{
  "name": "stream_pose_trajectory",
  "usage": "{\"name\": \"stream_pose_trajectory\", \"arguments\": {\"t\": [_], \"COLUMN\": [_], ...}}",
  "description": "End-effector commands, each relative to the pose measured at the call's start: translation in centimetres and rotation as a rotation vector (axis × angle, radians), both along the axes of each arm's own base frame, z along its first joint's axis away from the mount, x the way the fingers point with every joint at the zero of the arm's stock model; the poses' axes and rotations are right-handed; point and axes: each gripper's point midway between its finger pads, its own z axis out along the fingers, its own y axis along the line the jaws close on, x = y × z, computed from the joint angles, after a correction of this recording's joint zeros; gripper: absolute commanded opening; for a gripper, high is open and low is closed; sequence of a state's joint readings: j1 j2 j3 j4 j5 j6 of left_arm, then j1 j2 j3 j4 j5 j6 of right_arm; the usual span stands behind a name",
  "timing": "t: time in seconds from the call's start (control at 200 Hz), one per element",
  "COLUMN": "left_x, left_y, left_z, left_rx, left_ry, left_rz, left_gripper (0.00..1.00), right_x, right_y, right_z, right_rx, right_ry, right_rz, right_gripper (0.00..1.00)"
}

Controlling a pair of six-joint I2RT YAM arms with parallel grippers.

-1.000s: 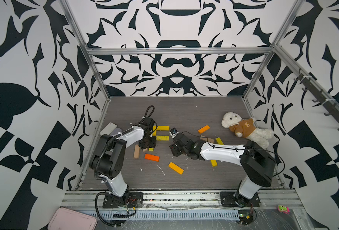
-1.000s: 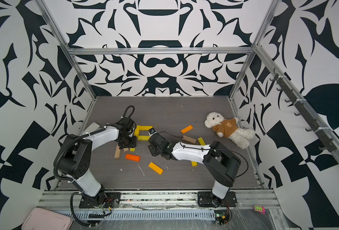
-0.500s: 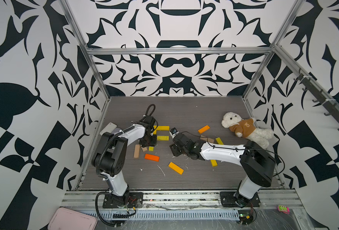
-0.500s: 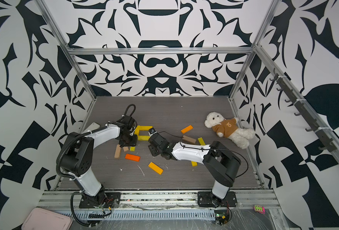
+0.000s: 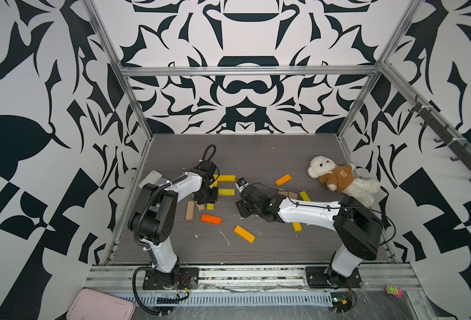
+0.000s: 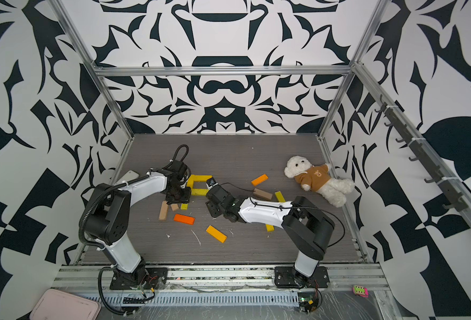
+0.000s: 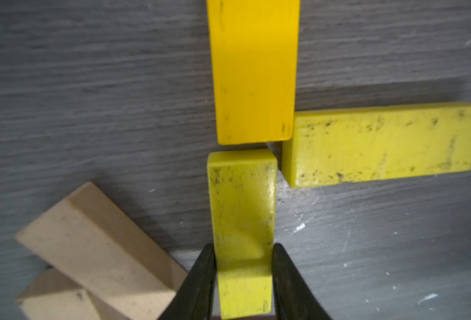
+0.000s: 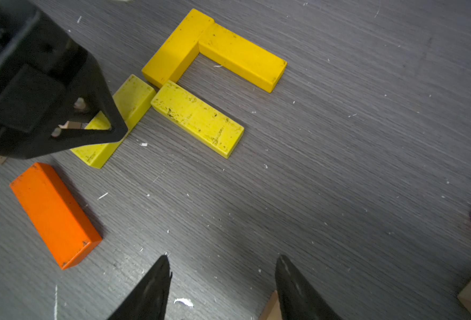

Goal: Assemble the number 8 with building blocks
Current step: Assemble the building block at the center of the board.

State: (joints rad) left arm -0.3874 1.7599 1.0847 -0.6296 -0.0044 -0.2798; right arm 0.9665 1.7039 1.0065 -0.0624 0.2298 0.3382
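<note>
Trouble, as I judge it, lies in the tight fit: the left gripper (image 7: 243, 249) is clamped across the lime block (image 7: 242, 199), whose far end sits just short of the yellow upright (image 7: 253, 69) and almost touches the corner of the lime bar (image 7: 381, 144); a push further along would likely shove both out of line and spoil the upper loop; a crooked release could drag the lime block askew as the jaws part; the tan blocks (image 7: 98, 243) lie just beside one finger, so a wide opening might knock them too. Seen from the right wrist, the lime block appears flat on the table (image 8: 339, 166), in line with the yellow upright, which meets the yellow bar (image 8: 242, 55) at a corner; together they read as the top, the middle and one side of an 8, with the other side and the bottom not yet laid. The right gripper (image 8: 223, 260) hovers near, jaws apart and empty; the orange block (image 8: 54, 213) lies off to one side, clear of its fingers.
</note>
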Motion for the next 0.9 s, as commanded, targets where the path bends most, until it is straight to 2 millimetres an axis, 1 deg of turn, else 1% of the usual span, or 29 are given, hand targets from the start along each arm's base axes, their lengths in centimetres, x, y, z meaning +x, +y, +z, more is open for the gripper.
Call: {"name": "stream_pose_trajectory", "arguments": {"t": [0.0,0.21,0.895], "left_x": [0.18,0.31,0.65], "left_y": [-0.53,-0.7,-0.89], "left_z": [0.28,0.48,0.25], "left_rx": [-0.013,-0.023,-0.025], "left_ry": [0.011,0.003,0.003], "left_rz": [-0.008,-0.01,-0.014], "left_gripper": [0.36,0.36,0.38], "right_x": [0.46,0.43,0.43], "right_y": [0.28,0.3,0.18], "right_z": [1.86,1.67,1.47], "right_rx": [0.041,0.042,0.04], "right_ry": [-0.044,-0.041,-0.038], "right_rz": [-0.015,-0.017,-0.022], "right_gripper": [0.64,0.63,0.63]}}
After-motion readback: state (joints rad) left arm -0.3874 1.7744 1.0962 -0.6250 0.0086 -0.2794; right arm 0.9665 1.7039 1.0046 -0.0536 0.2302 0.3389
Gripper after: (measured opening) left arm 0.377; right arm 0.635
